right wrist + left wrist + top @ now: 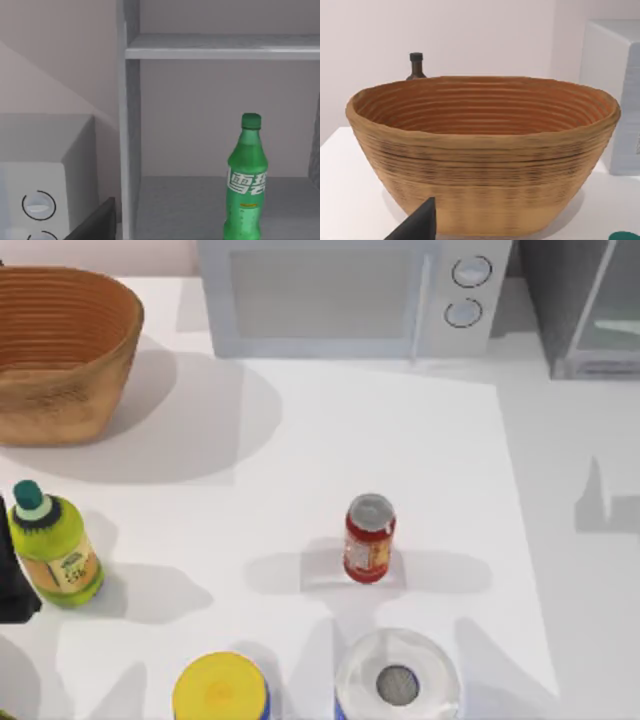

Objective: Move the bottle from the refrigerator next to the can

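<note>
Green bottle (247, 180) upright on the lower shelf inside the open refrigerator (131, 125), white characters on its label, reading 雪碧. Refrigerator at the bench's (300, 440) far right corner, beside the microwave (350, 295). Red can (369, 538) upright near the bench's middle, label writing too small to read. Yellow-green bottle (52, 545) at the left edge; woven basket (60, 350) at the far left corner. Cannot tell the state of either arm's fingers
</note>
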